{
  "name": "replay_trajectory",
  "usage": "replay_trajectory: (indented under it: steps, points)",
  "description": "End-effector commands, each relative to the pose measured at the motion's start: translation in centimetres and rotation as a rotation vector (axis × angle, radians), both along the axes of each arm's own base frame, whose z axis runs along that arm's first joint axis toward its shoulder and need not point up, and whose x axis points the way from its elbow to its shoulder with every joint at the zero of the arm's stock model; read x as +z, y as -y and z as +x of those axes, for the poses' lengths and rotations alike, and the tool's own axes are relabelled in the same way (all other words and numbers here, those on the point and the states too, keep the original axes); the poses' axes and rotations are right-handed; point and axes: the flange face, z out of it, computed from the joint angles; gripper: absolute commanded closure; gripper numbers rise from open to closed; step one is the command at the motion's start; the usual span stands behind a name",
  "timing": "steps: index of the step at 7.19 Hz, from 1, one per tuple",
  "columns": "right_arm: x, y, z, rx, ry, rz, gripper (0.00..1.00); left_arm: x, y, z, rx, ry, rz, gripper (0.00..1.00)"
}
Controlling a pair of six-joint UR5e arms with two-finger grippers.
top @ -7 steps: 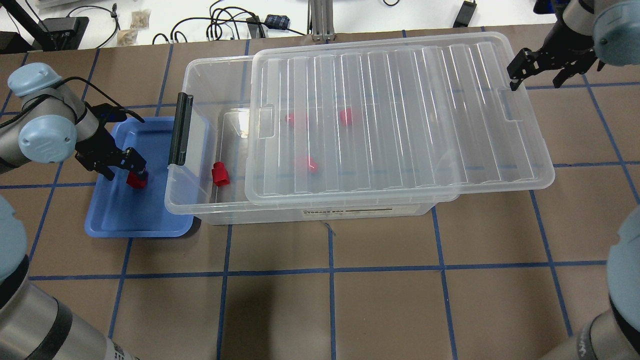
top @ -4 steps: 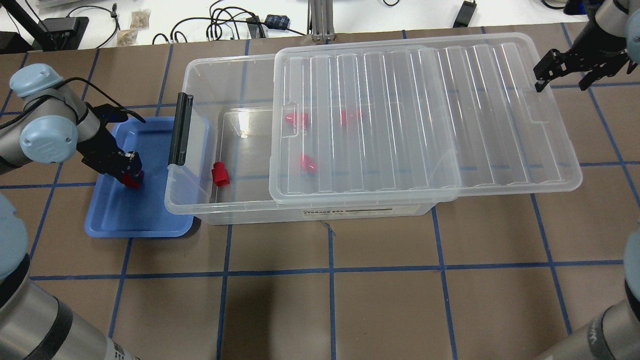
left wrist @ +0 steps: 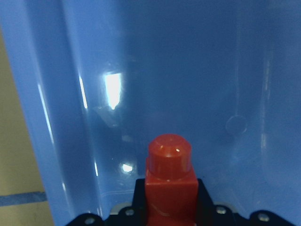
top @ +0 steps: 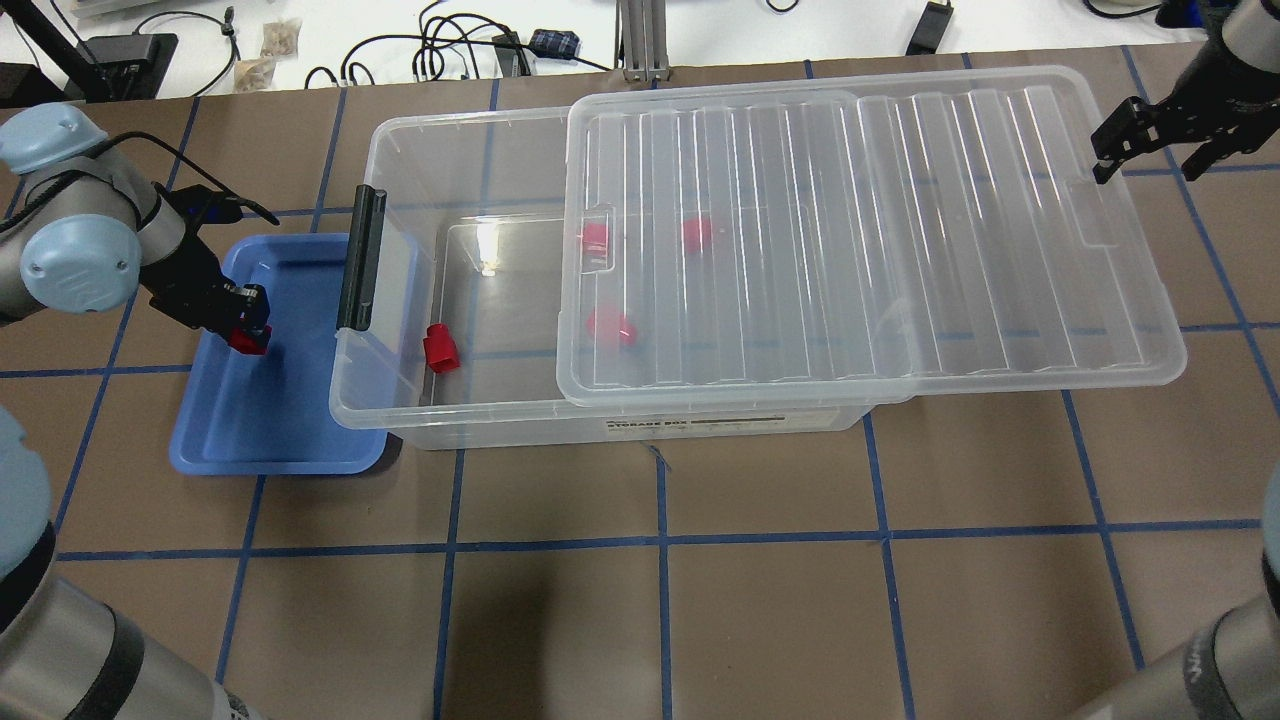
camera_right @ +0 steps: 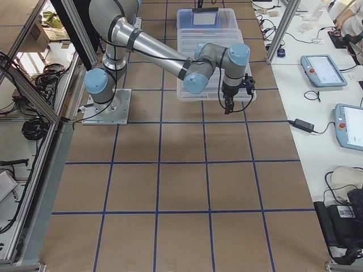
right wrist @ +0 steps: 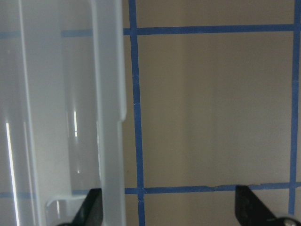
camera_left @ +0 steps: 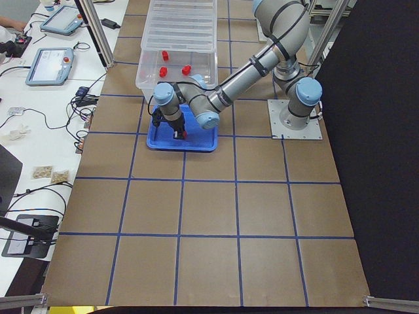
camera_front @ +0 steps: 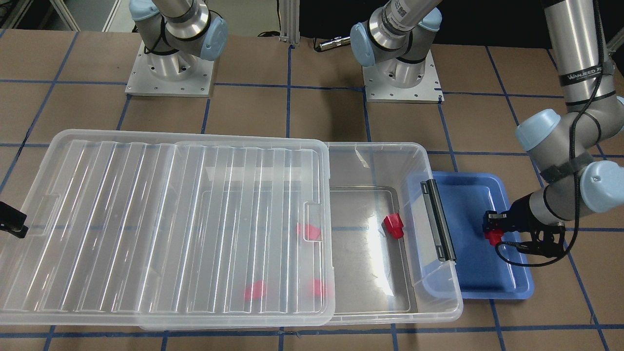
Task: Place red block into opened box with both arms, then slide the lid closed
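The left gripper clamps the red block above the blue tray. It should lift clear of the box wall, then release over the uncovered end. The right gripper, jaws spread wide, waits at the far edge of the lid and should not push before the block lands.

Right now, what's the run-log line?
left jaws: shut on red block at blue tray | right jaws: open by lid | box: partly uncovered
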Motion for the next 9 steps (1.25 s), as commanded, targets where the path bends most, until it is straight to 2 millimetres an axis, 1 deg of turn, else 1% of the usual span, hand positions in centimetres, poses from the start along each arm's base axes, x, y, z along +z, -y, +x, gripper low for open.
replay_trajectory:
  steps: [1, 2, 3, 4, 5, 6, 7, 8, 9]
  points:
    - [0.3, 0.0, -0.1, -0.001, -0.002, -0.003, 0.0, 5.2, 1.9, -1.1, -0.014, 0.033, -0.068, 1.0]
    - [0.7, 0.1, 0.0, -0.001, -0.005, -0.01, 0.0, 9.4, 2.4, -2.0, -0.026, 0.039, -0.079, 1.0]
    - [2.7, 0.0, 0.7, 0.006, -0.006, -0.043, 0.0, 14.2, 2.9, -4.0, -0.052, 0.033, -0.08, 1.0]
    - [6.5, -0.6, 2.2, 0.02, -0.02, -0.081, 0.0, 18.0, 2.9, -7.1, -0.061, 0.04, -0.096, 1.0]
    - [9.2, -1.6, 5.0, 0.043, -0.018, -0.079, 0.0, 20.7, 2.3, -10.3, -0.059, 0.036, -0.119, 1.0]
    - [12.0, -3.2, 8.1, 0.046, -0.009, -0.068, 0.0, 22.6, 1.6, -13.6, -0.054, -0.008, -0.159, 1.0]
    - [14.8, -5.9, 12.1, 0.028, 0.006, -0.044, 0.0, 23.2, 1.2, -16.6, -0.022, -0.01, -0.164, 1.0]
    - [17.2, -8.4, 16.1, 0.001, 0.01, -0.053, 0.0, 23.1, 0.8, -20.3, -0.005, -0.013, -0.157, 1.0]
    - [18.0, -9.6, 19.9, -0.023, 0.009, -0.047, 0.0, 22.5, 0.3, -24.3, 0.008, -0.021, -0.143, 1.0]
